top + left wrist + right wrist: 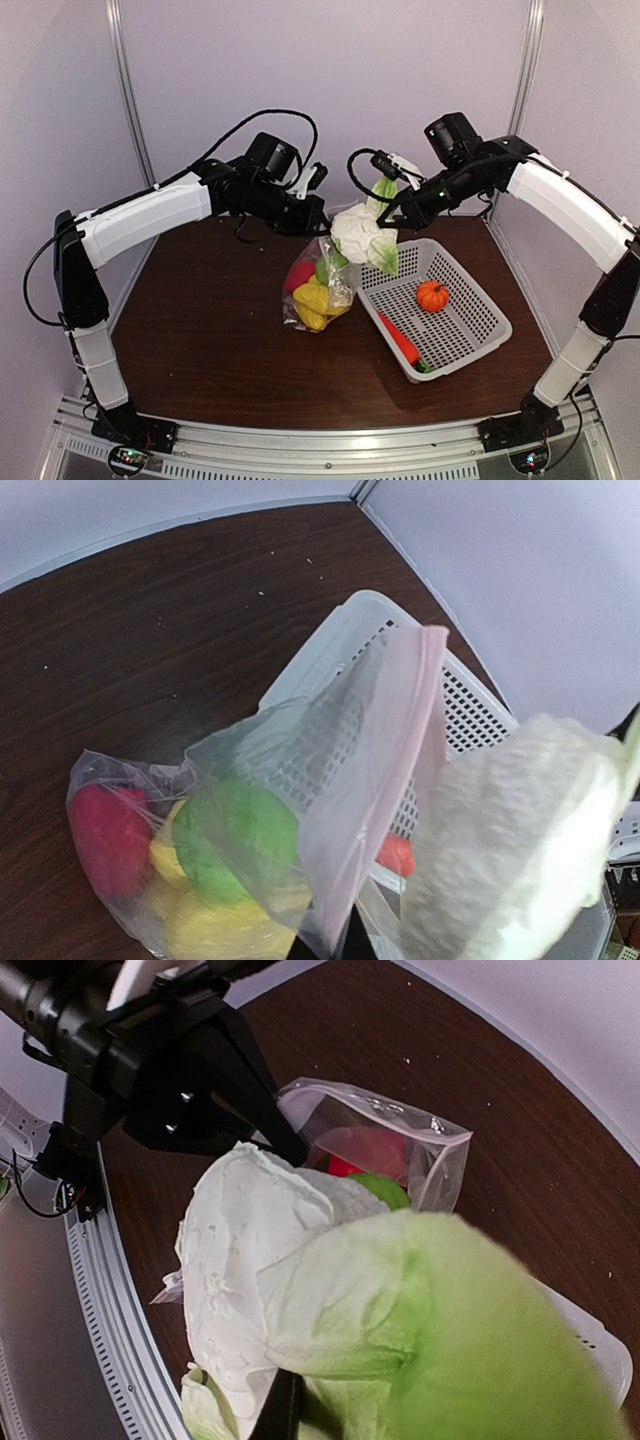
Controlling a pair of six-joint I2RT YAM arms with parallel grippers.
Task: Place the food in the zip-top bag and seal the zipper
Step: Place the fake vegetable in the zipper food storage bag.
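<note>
Right tool (392,212) pinches the cauliflower (360,236) by its green leaves, hanging it just above and right of the bag (318,290) mouth; left tool (316,222), pressed together on the bag's rim, holds that mouth up toward the cauliflower, bag bottom on the worktop (200,330)

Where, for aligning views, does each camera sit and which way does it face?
Top external: above and behind the bases, facing down onto the dark brown table; both arms show.
Left wrist: on the left gripper, looking down the clear plastic bag it pinches; dark fingertips show.
Right wrist: on the right gripper, looking past its white leafy toy cauliflower at the left gripper; one finger shows.
All share bag and cauliflower.
</note>
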